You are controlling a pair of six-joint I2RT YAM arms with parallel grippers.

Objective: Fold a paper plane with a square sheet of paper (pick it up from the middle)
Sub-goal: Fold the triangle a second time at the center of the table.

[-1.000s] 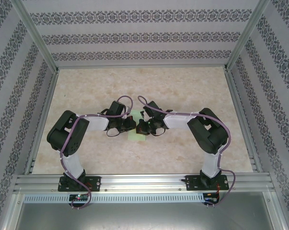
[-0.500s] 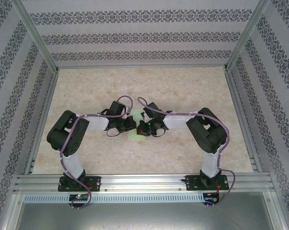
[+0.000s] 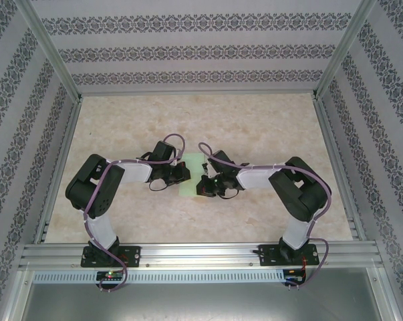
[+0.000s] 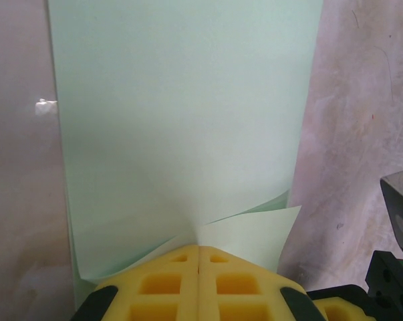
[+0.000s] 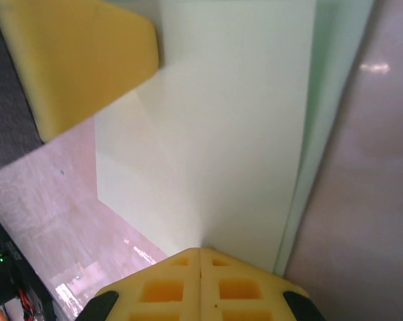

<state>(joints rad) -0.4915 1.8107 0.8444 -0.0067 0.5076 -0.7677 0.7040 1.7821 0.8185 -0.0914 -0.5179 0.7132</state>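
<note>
Two layers show in the square sheet of paper (image 3: pixel 190 176), which lies near the middle of the marbled table (image 3: pixel 254 127) as a narrow pale green strip, one flap already doubled over the other. In the left wrist view the sheet (image 4: pixel 181 134) runs away from the camera, and its near edge puckers into small raised creases that meet at the left gripper (image 4: pixel 199 249), whose yellow pads (image 4: pixel 164 284) are clenched together on that edge. From above, the left gripper (image 3: pixel 181 172) sits at the strip's left side and the right gripper (image 3: pixel 202 184) at its right side, the two just beside each other across the paper. In the right wrist view the sheet (image 5: pixel 214 147) shows a paler upper layer over a greener one peeking out at the right; the right gripper (image 5: pixel 200 251) is closed too, its tips at the paper's near edge, though whether it nips the paper or only presses on it I cannot tell. The step looks like setting a lengthwise crease. To do it well, the pinching gripper should anchor the sheet without tugging, since the puckers could turn into stray creases, while the other runs along the fold with the edges lined up.
</note>
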